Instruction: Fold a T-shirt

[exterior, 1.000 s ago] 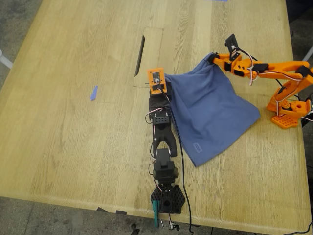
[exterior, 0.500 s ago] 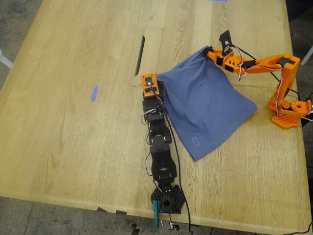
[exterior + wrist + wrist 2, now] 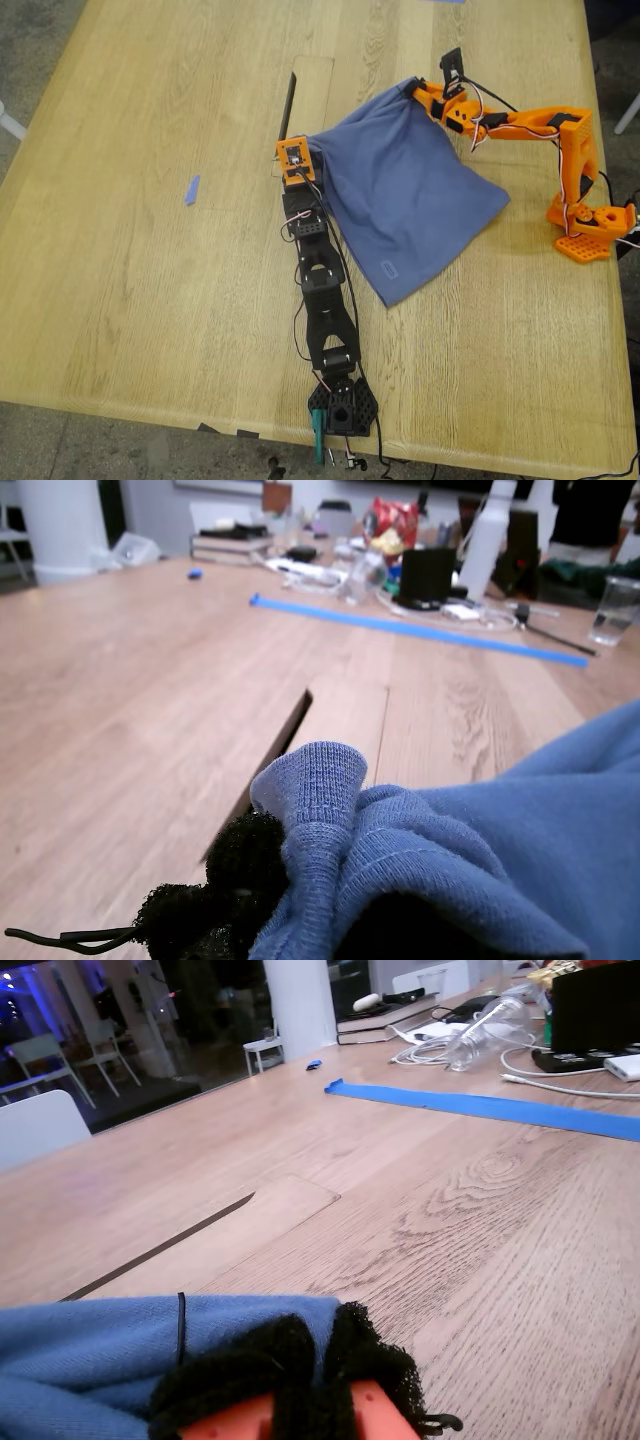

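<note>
So, T-shirt: slate-blue cloth T-shirt (image 3: 410, 200), on the right-hand half of the pale wooden bench (image 3: 150, 300), nearer its far right corner than its near edge.
Lie: one hem is raised and stretched between the two grippers; the rest slopes down and rests on the wood, its lowest corner pointing at the near edge.
Axis: the held hem slants from beside the rectangular hatch (image 3: 305, 110) towards the far right corner; the long axis, as we judge it, runs across that hem, down towards the near edge.
Facing: no sleeve, collar or print shows, only a small tag near the lowest corner.
First gripper: our first gripper (image 3: 300, 150), on the black arm, is clamped on a bunched ribbed corner of the cloth, just beside the hatch slot.
Second gripper: our second gripper (image 3: 420, 88), on the orange arm, has its dark padded jaws pinched on the other end of the hem.
Progress: we judge the shirt already doubled into a rough square; a further fold and a flat lay-down are left.
Elsewhere: a small blue tape scrap (image 3: 191, 189) lies well apart, towards the left edge.
</note>
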